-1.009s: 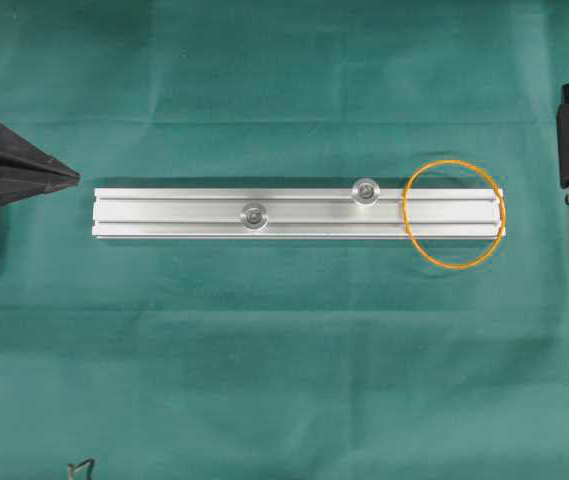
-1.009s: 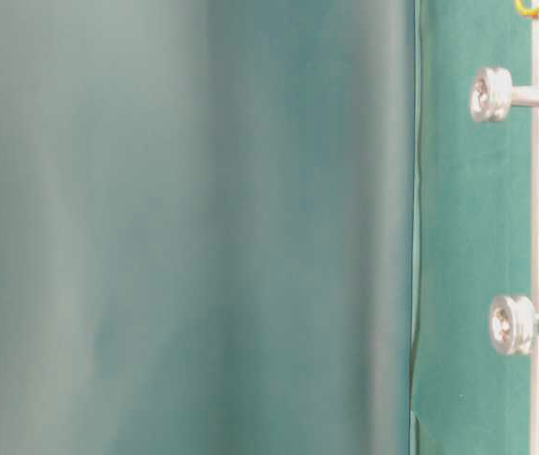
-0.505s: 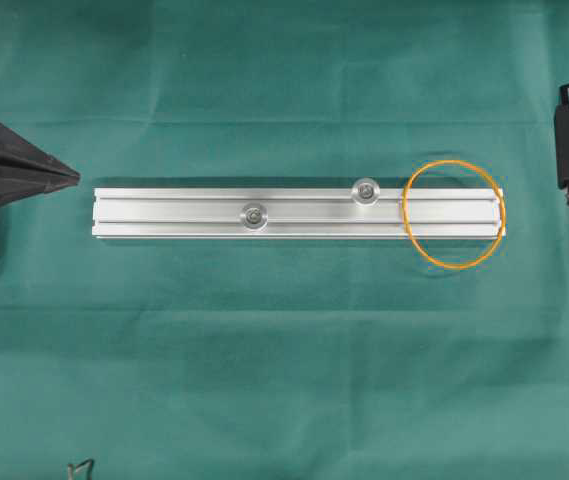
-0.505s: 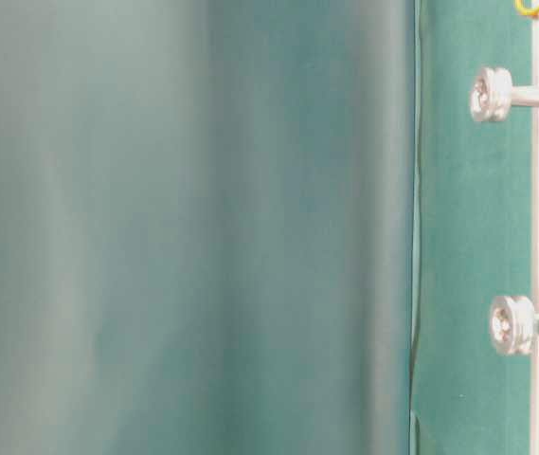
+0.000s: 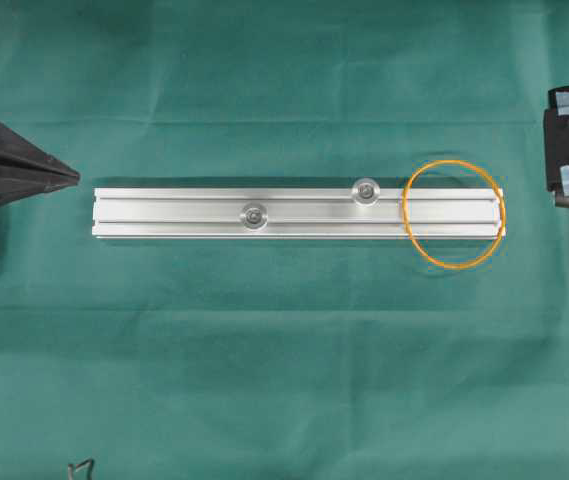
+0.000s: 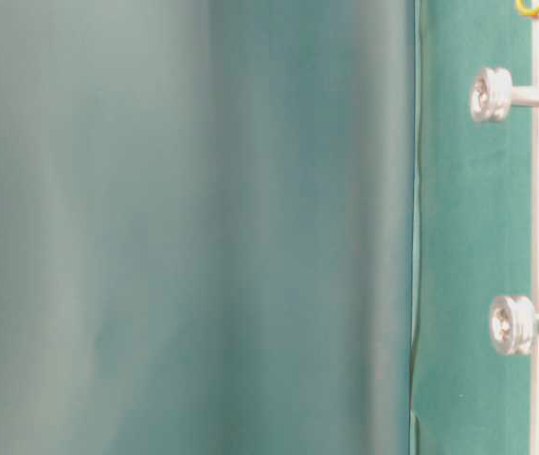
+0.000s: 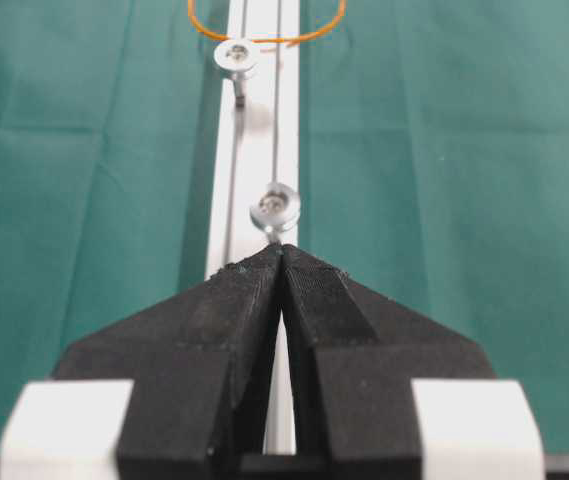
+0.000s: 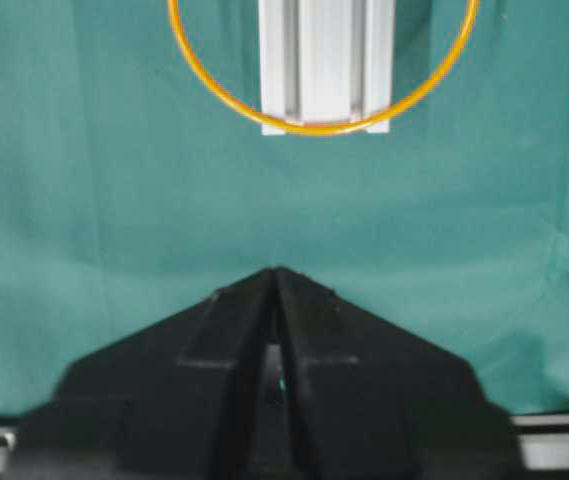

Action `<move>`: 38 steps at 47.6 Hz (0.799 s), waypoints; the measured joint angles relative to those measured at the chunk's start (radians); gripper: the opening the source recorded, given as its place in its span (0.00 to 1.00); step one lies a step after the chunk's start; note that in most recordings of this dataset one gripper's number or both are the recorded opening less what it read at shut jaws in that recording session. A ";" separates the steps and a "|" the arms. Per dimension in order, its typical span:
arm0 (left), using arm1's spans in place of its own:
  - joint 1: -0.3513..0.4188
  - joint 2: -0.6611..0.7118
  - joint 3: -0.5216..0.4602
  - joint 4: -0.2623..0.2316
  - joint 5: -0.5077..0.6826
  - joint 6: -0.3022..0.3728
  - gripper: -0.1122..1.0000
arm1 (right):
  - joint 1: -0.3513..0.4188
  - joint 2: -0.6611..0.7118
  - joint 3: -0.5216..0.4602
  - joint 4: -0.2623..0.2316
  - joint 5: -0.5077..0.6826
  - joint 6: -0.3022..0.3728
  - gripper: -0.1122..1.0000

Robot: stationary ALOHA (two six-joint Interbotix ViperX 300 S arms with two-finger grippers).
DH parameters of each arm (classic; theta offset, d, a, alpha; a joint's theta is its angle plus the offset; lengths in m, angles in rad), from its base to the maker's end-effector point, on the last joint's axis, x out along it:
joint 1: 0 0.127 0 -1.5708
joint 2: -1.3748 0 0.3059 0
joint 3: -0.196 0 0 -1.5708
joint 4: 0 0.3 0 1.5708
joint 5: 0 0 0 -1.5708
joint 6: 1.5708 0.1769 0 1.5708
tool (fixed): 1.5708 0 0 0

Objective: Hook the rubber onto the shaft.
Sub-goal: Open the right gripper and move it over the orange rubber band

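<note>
The rubber [image 5: 454, 214] lies flat, looped around the rail's [image 5: 294, 213] right end, beyond both shafts [image 5: 366, 190]. The right gripper [image 8: 276, 275], jaws touching at the tips, sits nearer, facing it; the left gripper [image 7: 282, 255], jaws together, sits past the rail's opposite end.

From our right wrist we see our right hand [image 8: 275, 275] at the bottom, its two black fingers [image 8: 214, 340] meeting at the tips and holding nothing. Ahead, well apart from the tips, the end of the silver rail [image 8: 324, 60] lies on the green cloth [image 8: 84, 220] covering the table. The orange rubber [image 8: 324, 129] lies draped over that end, its curve touching the rail's end edge and its sides running out onto the cloth.
</note>
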 measured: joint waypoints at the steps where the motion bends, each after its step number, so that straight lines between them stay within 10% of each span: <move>1: 0.000 0.000 0.000 0.000 0.002 0.000 0.10 | 0.000 0.000 0.000 0.000 0.000 0.000 0.39; 13: 0.000 0.000 0.000 0.000 0.002 0.000 0.10 | 0.000 0.000 0.000 -0.003 0.002 0.000 0.98; 38: 0.000 0.000 -0.005 0.000 0.000 0.000 0.10 | 0.000 0.000 0.000 -0.006 -0.002 0.000 0.97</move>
